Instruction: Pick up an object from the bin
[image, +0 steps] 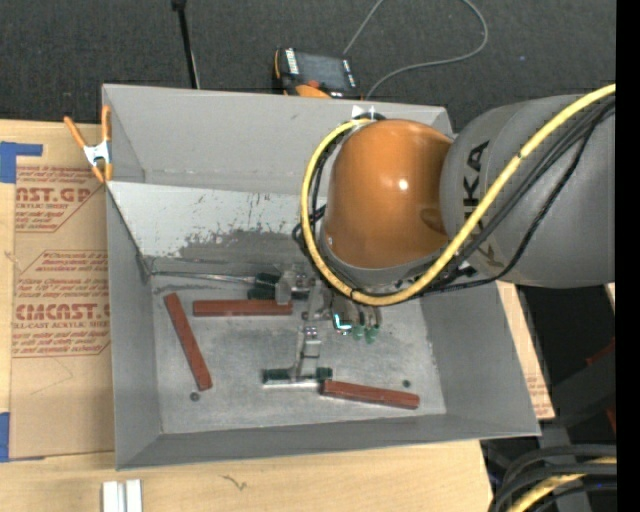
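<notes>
My gripper (311, 330) reaches down from under the arm's orange cover into the middle of the bin. The small grey metal piece (292, 378) with a dark end just below is the gripper's own front finger. A reddish-brown flat bar (240, 309) lies level just left of the gripper, its right end close to it. Another bar of the same kind (370, 394) lies at the front right, next to the front finger. Nothing shows as held.
A third reddish-brown bar (188, 341) lies slanted at the left of the bin. The gripper's other finger, with a dark tip (265, 286), is near the back of the floor. The arm and its yellow cable cover the bin's right back part.
</notes>
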